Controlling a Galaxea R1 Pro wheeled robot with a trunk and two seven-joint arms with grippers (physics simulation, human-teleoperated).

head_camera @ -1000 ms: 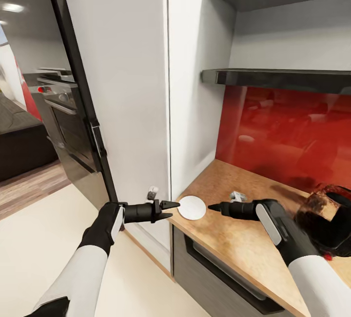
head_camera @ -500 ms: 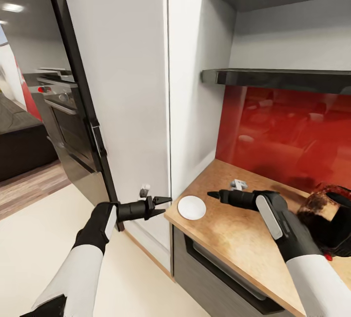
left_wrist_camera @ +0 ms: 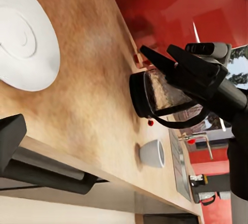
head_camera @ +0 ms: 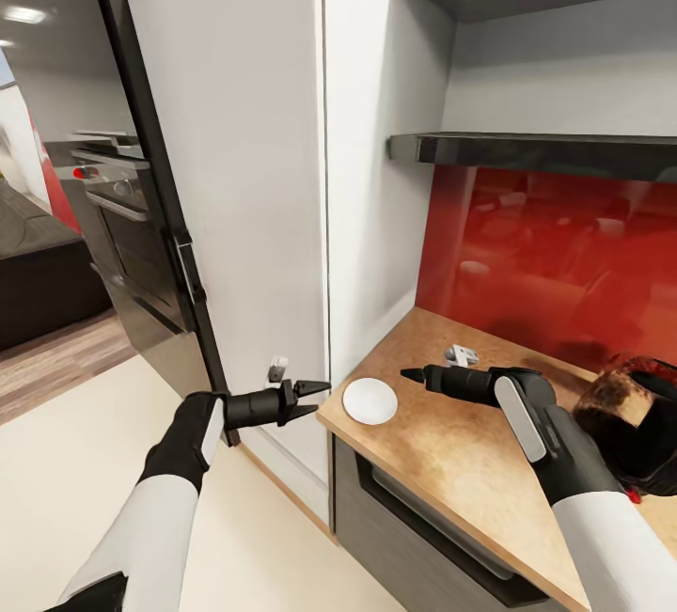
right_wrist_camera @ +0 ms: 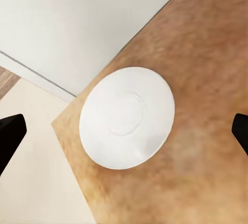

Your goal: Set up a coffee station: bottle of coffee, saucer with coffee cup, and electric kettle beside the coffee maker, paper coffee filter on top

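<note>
Right, the saucer point(head_camera: 369, 400) lies flat at the countertop's point(head_camera: 470, 462) left end near the front edge, so I bring my spread-open right gripper point(head_camera: 410, 373) low over its rim before pinching.

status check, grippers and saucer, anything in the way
Left gripper open, off the counter edge. Right gripper open, empty, aimed at the saucer. Saucer flat near the countertop corner, nothing on it. Kettle behind the right arm; path clear.
</note>
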